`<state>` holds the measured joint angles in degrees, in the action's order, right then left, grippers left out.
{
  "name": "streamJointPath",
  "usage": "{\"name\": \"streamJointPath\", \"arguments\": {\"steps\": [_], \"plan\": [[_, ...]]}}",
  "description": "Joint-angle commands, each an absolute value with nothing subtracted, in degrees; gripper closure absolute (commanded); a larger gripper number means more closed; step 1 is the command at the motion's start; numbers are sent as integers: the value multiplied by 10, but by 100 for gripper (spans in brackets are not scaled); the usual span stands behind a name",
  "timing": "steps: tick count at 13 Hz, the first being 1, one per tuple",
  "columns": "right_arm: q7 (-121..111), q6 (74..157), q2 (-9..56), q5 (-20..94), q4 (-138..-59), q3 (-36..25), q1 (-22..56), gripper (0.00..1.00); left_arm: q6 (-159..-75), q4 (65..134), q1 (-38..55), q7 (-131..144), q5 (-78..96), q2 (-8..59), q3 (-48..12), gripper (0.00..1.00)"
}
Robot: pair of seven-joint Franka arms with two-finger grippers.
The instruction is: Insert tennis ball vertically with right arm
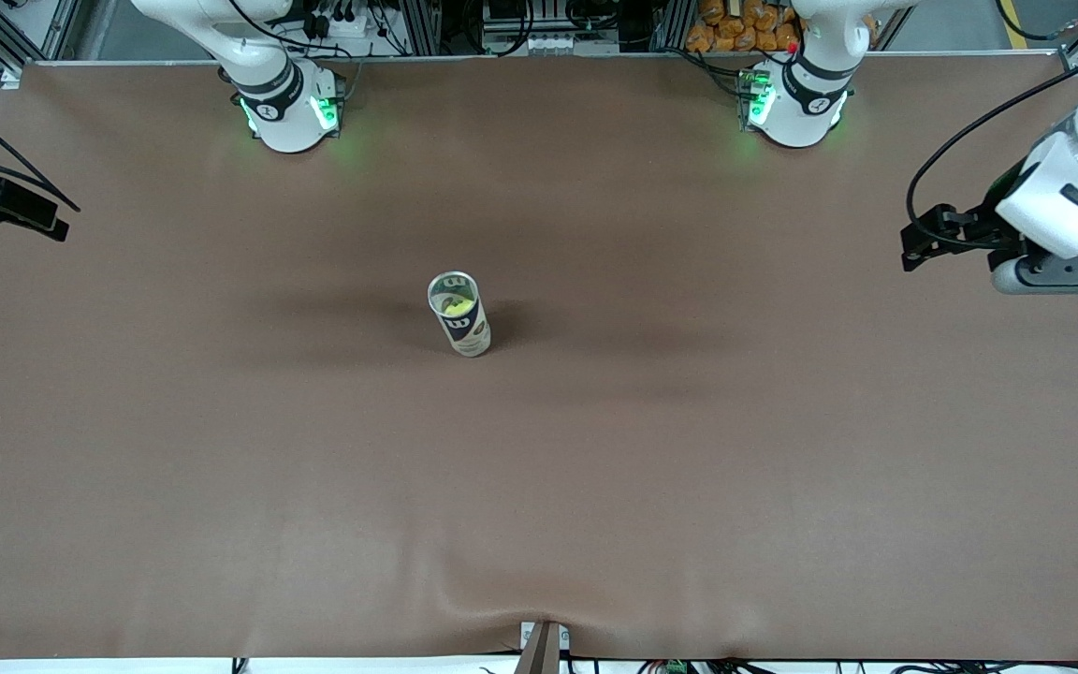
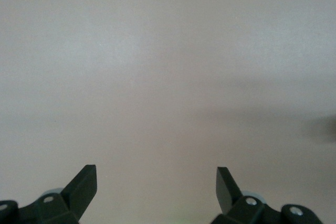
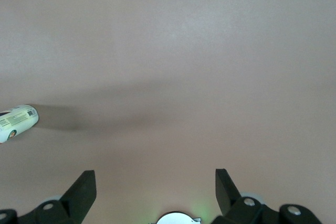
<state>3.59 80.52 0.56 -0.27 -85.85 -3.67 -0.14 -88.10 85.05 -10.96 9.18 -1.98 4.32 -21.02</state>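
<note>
One clear plastic tennis-ball can with a dark label (image 1: 460, 318) stands upright in the front view, in the middle of the brown tabletop (image 1: 689, 468). The yellow-green tennis ball (image 1: 455, 304) shows through the can's open mouth, already down inside it. The right arm's long black claw (image 1: 60, 220) hangs over bare tabletop, well apart from the can toward the right arm's end. The left arm's short black claw (image 1: 909, 248) moves over bare tabletop, well apart from the can toward the left arm's end.

In the left wrist view, the left claw (image 2: 156, 179) is spread wide and empty, with nothing but tabletop under it.

In the right wrist view, the right claw (image 3: 155, 182) is also spread wide and holds nothing. The can (image 3: 16, 121) shows only at the frame's edge, well clear of the fingers (image 3: 84, 184).

By my judgement the insertion is done, and what remains is to leave the result alone. The tall, narrow can would tip at a light knock, so any further motion of the right arm should stay high and away from it. The claw should stay spread, so that nothing catches the rim.
</note>
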Motion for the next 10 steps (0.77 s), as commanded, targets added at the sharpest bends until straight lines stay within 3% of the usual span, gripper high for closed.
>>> {"name": "streamJointPath", "arguments": {"steps": [1, 3, 10], "plan": [[38, 809, 4, -8, -863, -36, -2, 0, -868, 860, -67, 93, -16, 12, -170, 0], [38, 810, 4, -9, -863, -36, -2, 0, -868, 873, -11, 92, -14, 2, -100, 0], [38, 810, 4, -9, -863, -36, -2, 0, -871, 909, 10, 84, -12, -30, -53, 0]]}}
